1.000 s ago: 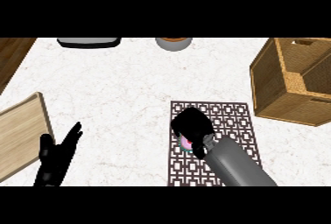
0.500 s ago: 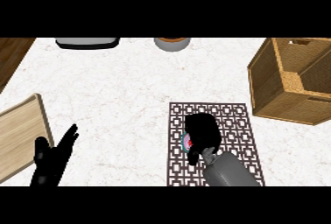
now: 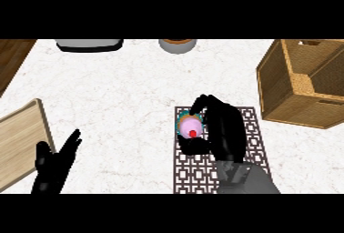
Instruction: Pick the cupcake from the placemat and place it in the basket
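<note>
The right robot hand curled around the cupcake on the placemat. A sound lift would rise straight before swinging up-right toward the basket.

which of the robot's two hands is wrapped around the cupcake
The right hand, over the patterned placemat: its fingers and thumb curl round the pink cupcake. The left hand rests open near the lower left edge, holding nothing.

The right robot hand covers the cupcake's right side — the basket runs off the right edge.
</note>
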`<state>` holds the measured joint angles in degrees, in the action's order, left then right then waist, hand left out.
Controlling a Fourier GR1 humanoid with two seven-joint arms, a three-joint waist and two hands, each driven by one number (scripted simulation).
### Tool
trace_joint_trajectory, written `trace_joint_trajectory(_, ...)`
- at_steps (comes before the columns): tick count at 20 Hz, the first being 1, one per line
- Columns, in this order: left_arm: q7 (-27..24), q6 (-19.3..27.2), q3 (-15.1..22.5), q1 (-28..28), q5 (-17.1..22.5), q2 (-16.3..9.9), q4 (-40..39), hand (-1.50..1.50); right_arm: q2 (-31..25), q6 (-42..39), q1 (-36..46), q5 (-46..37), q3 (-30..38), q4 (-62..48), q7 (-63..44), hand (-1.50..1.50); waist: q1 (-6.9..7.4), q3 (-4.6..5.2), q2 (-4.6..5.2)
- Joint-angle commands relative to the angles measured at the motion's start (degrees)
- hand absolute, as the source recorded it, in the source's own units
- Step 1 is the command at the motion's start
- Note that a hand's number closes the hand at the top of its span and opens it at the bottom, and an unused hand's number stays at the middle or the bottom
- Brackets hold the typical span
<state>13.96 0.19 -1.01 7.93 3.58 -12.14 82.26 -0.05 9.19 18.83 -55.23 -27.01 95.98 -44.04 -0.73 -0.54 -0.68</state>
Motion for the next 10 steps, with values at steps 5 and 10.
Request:
trace_joint_trajectory(5,1.1,-1.1,0.0,1.4,0.2,-0.3,-0.3,0.0,0.0,-3.8,8.5,-2.6,6.8,21.4,-15.3,1.5,-0.02,0.62,0.22)
trace_joint_trajectory(10,1.8,-0.7,0.4,1.9,-0.1,0.9,0.4,0.0,-4.2,-14.8,15.6,0.2,19.3,25.8,-19.8,1.5,0.43,0.59,0.46)
